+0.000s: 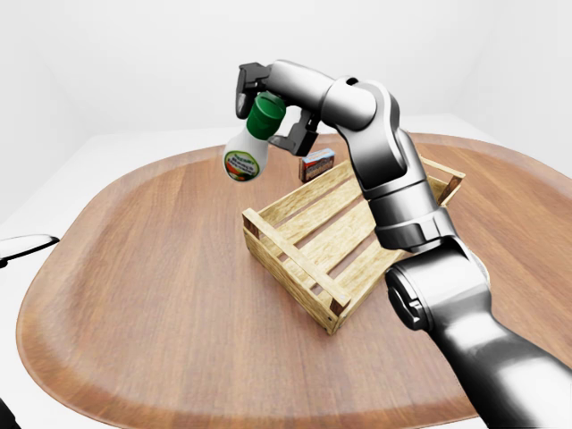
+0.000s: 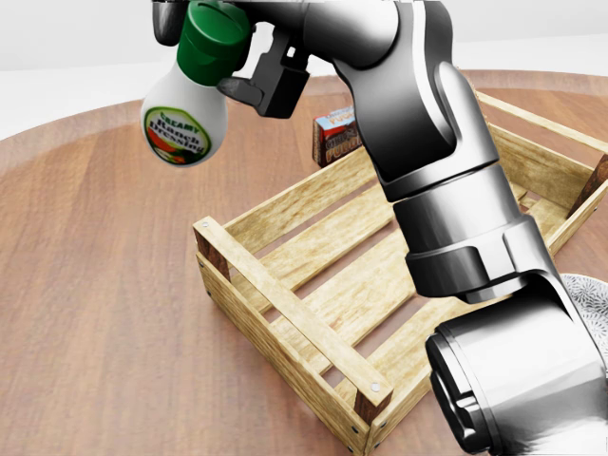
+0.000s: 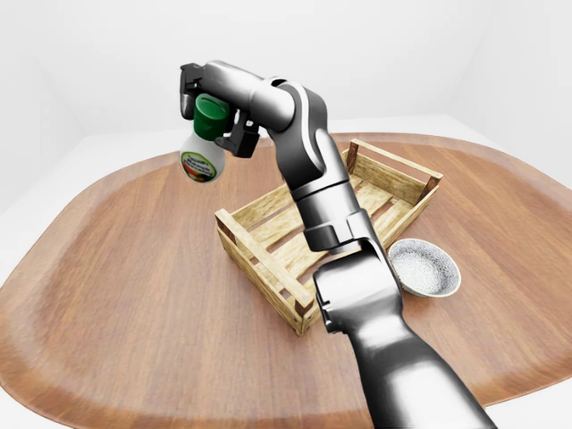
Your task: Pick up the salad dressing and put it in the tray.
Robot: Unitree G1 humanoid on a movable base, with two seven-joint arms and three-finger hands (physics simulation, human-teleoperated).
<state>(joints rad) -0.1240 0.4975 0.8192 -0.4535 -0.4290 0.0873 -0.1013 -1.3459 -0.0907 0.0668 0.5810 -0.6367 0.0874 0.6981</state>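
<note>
The right hand (image 1: 268, 112) is raised above the wooden bench (image 1: 152, 268), its dark fingers (image 2: 271, 81) closed round the green cap of the salad dressing bottle (image 2: 185, 119); the white bottle hangs cap-up and slightly tilted, its label facing the cameras, clear of the bench surface; in the left-eye view it sits up and to the left of the slatted wooden tray (image 1: 304, 246), not over it; a small reddish box (image 1: 317, 164) stands on the bench just beyond the tray's far edge; a speckled bowl (image 3: 424, 266) rests on the bench just beside the tray's right side in the right-eye view; the left hand does not show clearly in any view.
</note>
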